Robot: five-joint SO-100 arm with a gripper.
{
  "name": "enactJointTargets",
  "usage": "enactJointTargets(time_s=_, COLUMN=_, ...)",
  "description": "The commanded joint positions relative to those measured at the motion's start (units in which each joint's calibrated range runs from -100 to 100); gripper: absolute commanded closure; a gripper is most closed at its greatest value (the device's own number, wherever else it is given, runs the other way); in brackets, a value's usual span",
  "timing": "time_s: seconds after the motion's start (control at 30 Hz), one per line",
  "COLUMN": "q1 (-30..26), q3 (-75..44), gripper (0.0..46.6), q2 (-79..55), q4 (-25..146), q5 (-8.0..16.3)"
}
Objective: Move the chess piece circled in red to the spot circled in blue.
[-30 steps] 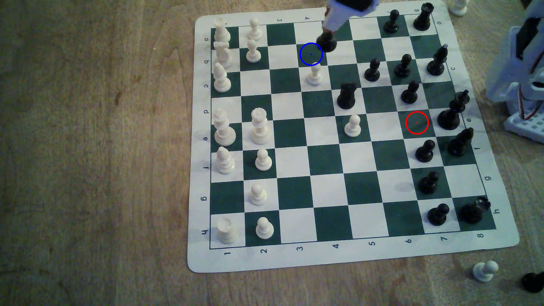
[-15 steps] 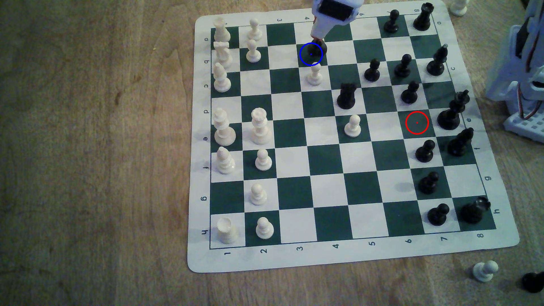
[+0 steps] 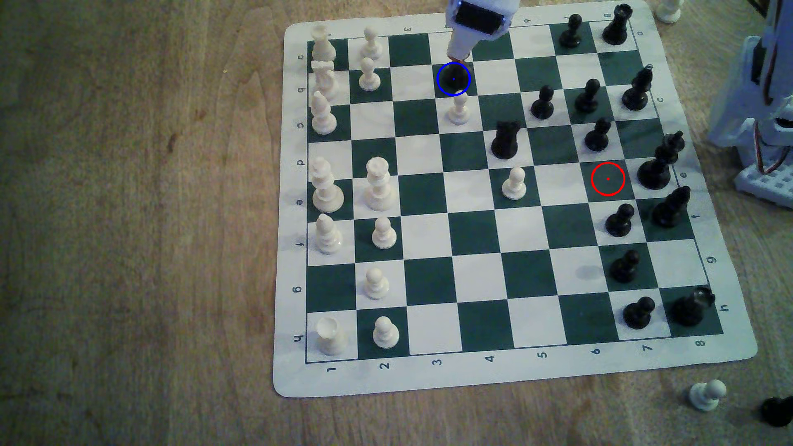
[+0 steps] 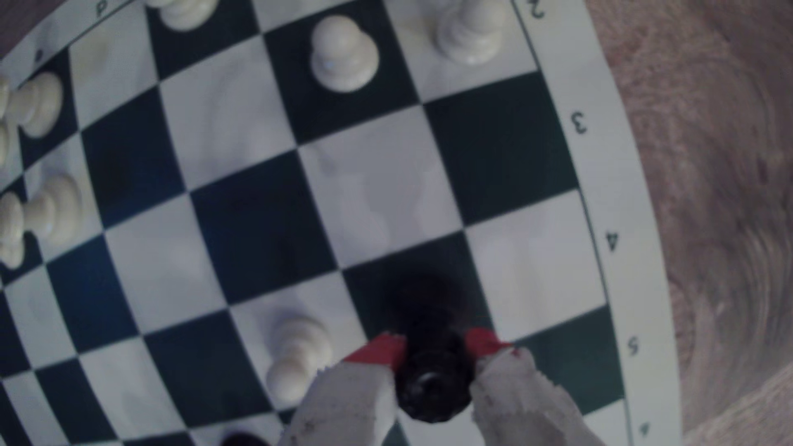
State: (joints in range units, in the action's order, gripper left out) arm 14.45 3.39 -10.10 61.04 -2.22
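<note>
Compared with a second ago, the chess piece (image 3: 455, 79) is seen displaced toward the exterior view's left: then it hung over the light square beside the blue ring, half a second ago it overlapped the ring's edge, and now its dark base is framed inside the ring on the spot (image 3: 442, 88). The arm has been carried along with it, its white housing now seen above the ring at the board's far edge. The other pieces are unchanged.

The gripper (image 4: 435, 347) is seen closed narrowly on the chess piece (image 4: 433, 381), the head being pinched between the two red-tipped fingers (image 4: 379, 349), which touch it on opposite sides. The jaws are parted only by the width of the head. Whether the base is resting on the board (image 3: 506, 377) cannot be told. A white pawn (image 3: 458, 109) is seen on the adjoining square, just beside the held piece. The red-ringed square (image 3: 608, 179) is left bare.
</note>
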Motion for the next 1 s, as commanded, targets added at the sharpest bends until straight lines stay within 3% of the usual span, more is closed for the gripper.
enactJointTargets(time_s=0.0, q1=-0.9, q3=-5.5, gripper=46.4, q2=1.5, q4=-0.1, q5=0.0)
enactJointTargets(time_s=0.37, q1=-0.6, q3=-6.3, gripper=46.3, q2=0.7, q4=-0.4, q5=-0.1)
enactJointTargets(time_s=0.4, q1=-0.6, q3=-6.3, gripper=44.8, q2=0.7, q4=-0.5, q5=0.0)
enactJointTargets(time_s=0.43, q1=-0.5, q3=-6.3, gripper=35.7, q2=0.6, q4=-0.8, q5=0.1)
enactJointTargets(time_s=0.57, q1=-0.2, q3=-5.8, gripper=24.4, q2=1.1, q4=-1.1, q5=0.8)
enactJointTargets(time_s=0.87, q1=0.3, q3=-0.6, gripper=18.6, q2=10.5, q4=2.4, q5=0.3)
enactJointTargets(time_s=0.97, q1=0.4, q3=0.7, gripper=18.9, q2=13.9, q4=5.1, q5=0.0)
